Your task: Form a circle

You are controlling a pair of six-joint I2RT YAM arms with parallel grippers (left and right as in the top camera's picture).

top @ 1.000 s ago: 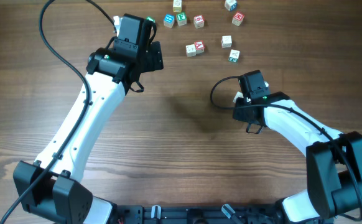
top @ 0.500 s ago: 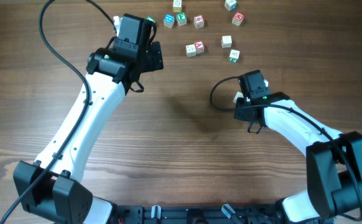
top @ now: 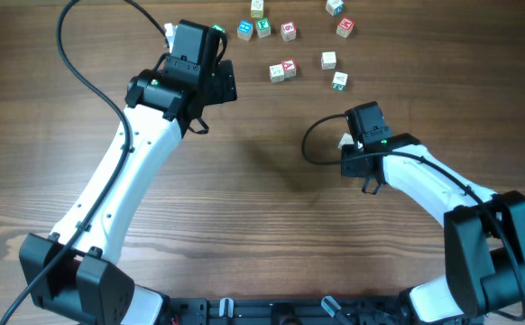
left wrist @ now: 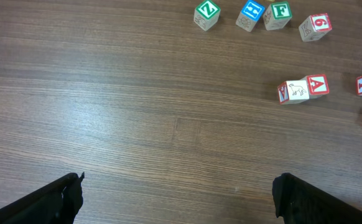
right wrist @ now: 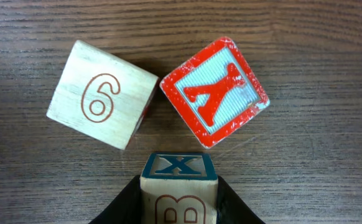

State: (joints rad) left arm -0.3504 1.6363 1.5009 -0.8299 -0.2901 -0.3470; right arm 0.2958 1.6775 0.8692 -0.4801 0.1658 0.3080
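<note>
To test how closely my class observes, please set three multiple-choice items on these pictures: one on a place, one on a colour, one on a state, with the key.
1. In the right wrist view, where does the red Y cube lie relative to the 6 cube?
A) on top of it
B) to its right
C) underneath it

2. What colour is the letter on top of the X cube between the right hand's fingers?
A) blue
B) red
C) yellow

3. How is the left hand?
A) shut on a cube
B) open, holding nothing
C) shut, holding nothing

Key:
1 B, the two cubes lie side by side, the Y one on the right.
2 A, the top face shows a blue X in a blue frame.
3 B, its fingers stand wide apart with nothing between them.
</note>
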